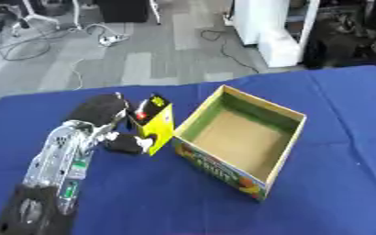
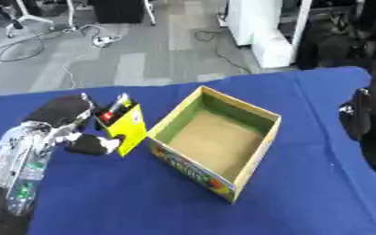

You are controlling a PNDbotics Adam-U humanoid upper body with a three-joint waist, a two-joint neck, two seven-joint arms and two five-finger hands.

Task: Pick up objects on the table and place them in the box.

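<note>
My left hand [image 1: 111, 120] is curled round a yellow carton [image 1: 156, 124], thumb on its near face, holding it just left of the open cardboard box [image 1: 284, 147] that sits mid-table on the blue cloth [image 1: 335, 183]. I can't tell whether the carton is touching the cloth. My right hand [image 2: 366, 112] shows only as a dark shape at the right edge; I cannot tell how its fingers are set.

Blue-clothed table [image 1: 335, 183]: open cardboard box [image 1: 239, 140], yellow carton [image 1: 157, 124] beside, possibly lifted
</note>
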